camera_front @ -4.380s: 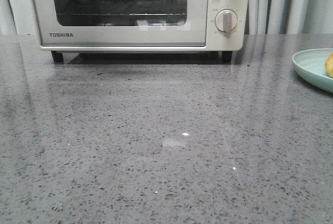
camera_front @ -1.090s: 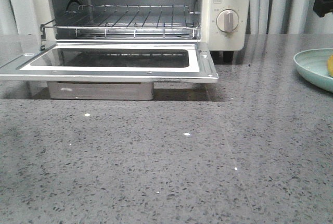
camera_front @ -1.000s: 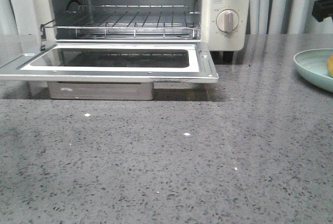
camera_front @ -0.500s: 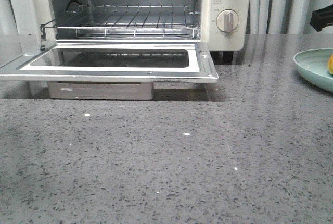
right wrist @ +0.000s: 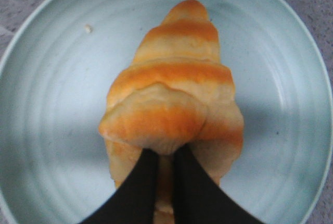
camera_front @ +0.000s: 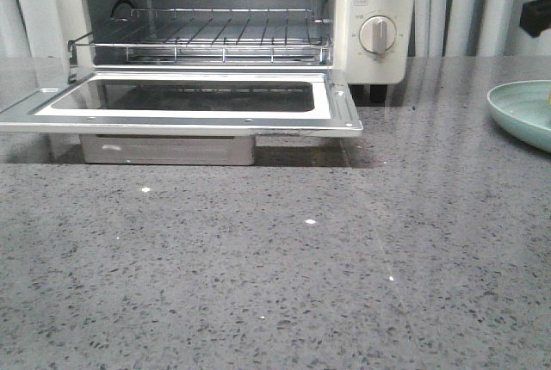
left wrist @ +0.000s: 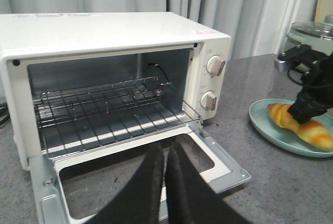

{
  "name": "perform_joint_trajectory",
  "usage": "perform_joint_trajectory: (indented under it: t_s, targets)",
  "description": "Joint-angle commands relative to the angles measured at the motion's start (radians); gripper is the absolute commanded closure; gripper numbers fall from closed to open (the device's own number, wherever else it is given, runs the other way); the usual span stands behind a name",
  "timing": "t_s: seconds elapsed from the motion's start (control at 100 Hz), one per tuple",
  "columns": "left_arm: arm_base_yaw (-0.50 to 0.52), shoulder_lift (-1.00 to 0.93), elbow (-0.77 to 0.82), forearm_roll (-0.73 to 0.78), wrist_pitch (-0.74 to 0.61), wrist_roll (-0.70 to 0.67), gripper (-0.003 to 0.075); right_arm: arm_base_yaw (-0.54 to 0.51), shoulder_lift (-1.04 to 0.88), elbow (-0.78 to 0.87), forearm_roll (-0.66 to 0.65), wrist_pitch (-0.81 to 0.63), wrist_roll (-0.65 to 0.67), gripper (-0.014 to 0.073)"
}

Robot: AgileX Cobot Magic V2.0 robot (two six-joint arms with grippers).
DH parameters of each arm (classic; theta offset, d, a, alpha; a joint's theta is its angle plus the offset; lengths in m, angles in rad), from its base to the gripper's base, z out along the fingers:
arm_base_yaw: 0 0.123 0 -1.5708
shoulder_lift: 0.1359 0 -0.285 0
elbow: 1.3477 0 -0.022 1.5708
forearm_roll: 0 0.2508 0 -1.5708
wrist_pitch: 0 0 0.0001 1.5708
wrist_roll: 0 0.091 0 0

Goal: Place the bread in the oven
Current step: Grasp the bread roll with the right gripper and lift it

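The cream-white oven (camera_front: 374, 9) stands at the back with its door (camera_front: 185, 116) folded down flat and the wire rack (camera_front: 207, 39) bare. It also shows in the left wrist view (left wrist: 104, 31). The golden-brown bread (right wrist: 174, 99) lies on a pale green plate (right wrist: 47, 109) to the oven's right. My right gripper (right wrist: 165, 153) is shut on the bread's middle, pinching a strip between its fingers; it also shows in the left wrist view (left wrist: 304, 110). My left gripper (left wrist: 165, 148) is shut and empty above the open door. The bread (left wrist: 299, 125) is almost out of the front view.
The plate's rim (camera_front: 516, 112) shows at the right edge of the grey speckled counter (camera_front: 275, 267). A black part of the right arm (camera_front: 535, 15) hangs above it. A glass-lidded pot (left wrist: 312, 31) stands behind the plate. Curtains hang behind the oven.
The oven door, shut 4.4 s ago, now lies open. The right arm's black part dipped, then rose slightly. The bread's yellow edge now shows less on the plate in the front view.
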Motion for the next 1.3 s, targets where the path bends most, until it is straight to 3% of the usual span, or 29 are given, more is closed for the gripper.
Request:
perform_joint_trajectory:
  t_s: [0.0, 0.33, 0.66, 0.94, 1.29]
  targets:
    - [0.029, 0.000, -0.051, -0.003, -0.037, -0.011, 0.0742, 0.023, -0.077, -0.028, -0.023, 0.005, -0.004, 0.0662]
    - [0.069, 0.000, -0.133, 0.086, -0.094, -0.011, 0.0742, 0.192, -0.180, -0.028, -0.014, 0.088, -0.004, 0.0662]
    - [0.076, 0.000, -0.133, 0.104, -0.100, -0.011, 0.0742, 0.437, -0.268, -0.036, 0.020, 0.088, -0.004, 0.0662]
    - [0.076, 0.000, -0.131, 0.111, -0.069, -0.011, 0.0742, 0.608, -0.265, -0.194, 0.022, 0.060, -0.032, 0.0662]
    - [0.076, 0.000, -0.131, 0.111, -0.046, -0.011, 0.0742, 0.651, -0.083, -0.400, 0.022, 0.080, -0.146, 0.0662]
